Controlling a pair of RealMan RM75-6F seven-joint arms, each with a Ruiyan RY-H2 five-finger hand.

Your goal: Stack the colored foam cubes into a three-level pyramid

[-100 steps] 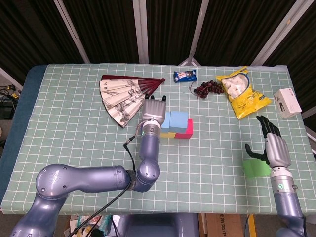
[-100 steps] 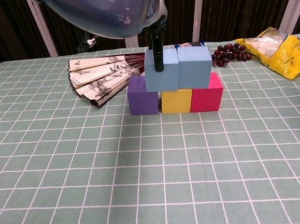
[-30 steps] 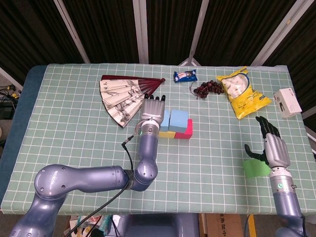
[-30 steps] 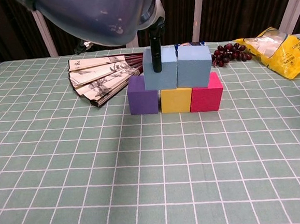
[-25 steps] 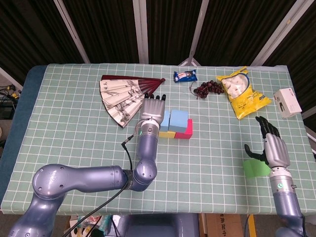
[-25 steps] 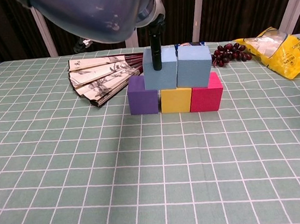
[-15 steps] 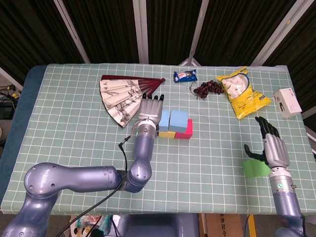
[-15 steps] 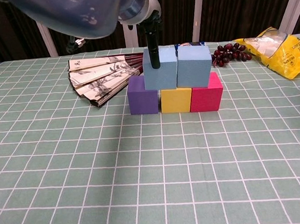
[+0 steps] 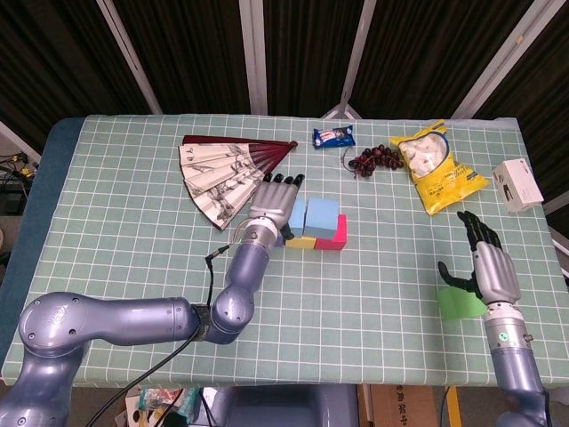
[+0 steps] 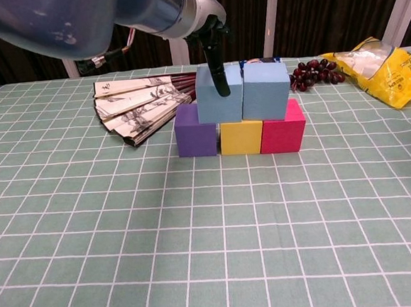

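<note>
Swinging leftward, the left hand (image 9: pixel 271 205) kept its fingers open beside the left light-blue cube (image 10: pixel 219 103) atop the bottom row

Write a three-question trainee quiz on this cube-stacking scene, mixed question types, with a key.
1. True or false: the pyramid already has its third level.
2. The left hand has fingers in front of which cube? A) left light blue cube B) pink cube C) yellow cube
3. Fill in: the green cube lies beside the ____ hand.

Key: 1 false; 2 A; 3 right.
</note>
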